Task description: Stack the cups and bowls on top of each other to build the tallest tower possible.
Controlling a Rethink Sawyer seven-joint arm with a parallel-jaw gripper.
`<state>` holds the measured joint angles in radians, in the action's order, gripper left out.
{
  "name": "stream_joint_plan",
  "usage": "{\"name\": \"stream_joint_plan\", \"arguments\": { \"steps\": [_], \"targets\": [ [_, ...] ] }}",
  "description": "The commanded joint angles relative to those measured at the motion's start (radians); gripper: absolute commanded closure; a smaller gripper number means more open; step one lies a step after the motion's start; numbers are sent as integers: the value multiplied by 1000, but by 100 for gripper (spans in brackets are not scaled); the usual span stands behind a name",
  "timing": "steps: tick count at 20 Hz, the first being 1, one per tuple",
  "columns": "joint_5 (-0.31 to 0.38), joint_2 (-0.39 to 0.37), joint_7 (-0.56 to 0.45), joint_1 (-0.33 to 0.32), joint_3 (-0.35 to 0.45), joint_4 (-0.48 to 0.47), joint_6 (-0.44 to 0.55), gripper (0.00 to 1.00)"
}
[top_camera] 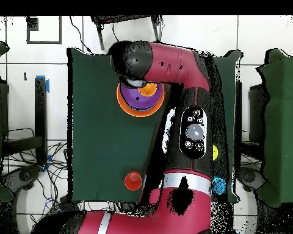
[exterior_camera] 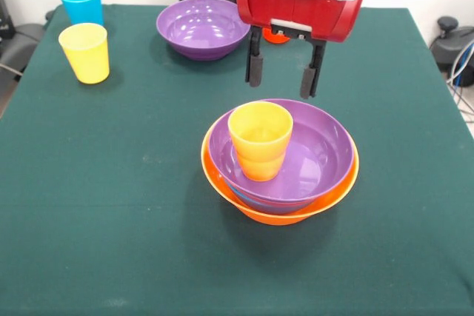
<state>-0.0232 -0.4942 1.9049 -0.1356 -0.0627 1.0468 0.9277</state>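
My claw (exterior_camera: pixel 282 79) hangs with its two black fingers (exterior_camera: pixel 255 69) spread wide, nothing between them, touching nothing. It sits above the far rim of the tower (exterior_camera: pixel 280 164), clear of it.

Tower stands near the middle of the green table (exterior_camera: pixel 111 205). Base is the big orange bowl (exterior_camera: pixel 296 214). A sliver of blue bowl (exterior_camera: pixel 241 199) shows between it and the purple bowl (exterior_camera: pixel 311 160) nested on top. Inside the purple bowl, left of centre, a yellow-orange cup (exterior_camera: pixel 260 132) stands upright.

Loose pieces: second purple bowl (exterior_camera: pixel 203 29) far, left of the claw. Yellow cup (exterior_camera: pixel 85 52) and light blue cup (exterior_camera: pixel 81 3) at far left, blue one behind. Overhead, I see a red cup (top_camera: pixel 133 180) alone near the table's edge, well apart from the tower (top_camera: pixel 126 105).
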Motion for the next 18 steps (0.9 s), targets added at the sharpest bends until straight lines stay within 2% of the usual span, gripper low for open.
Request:
{"name": "stream_joint_plan", "arguments": {
  "steps": [1,18],
  "targets": [
    [35,50,6,9,76,92,-2,0],
    [29,37,5,-3,84,149,-54,0]
  ]
}}
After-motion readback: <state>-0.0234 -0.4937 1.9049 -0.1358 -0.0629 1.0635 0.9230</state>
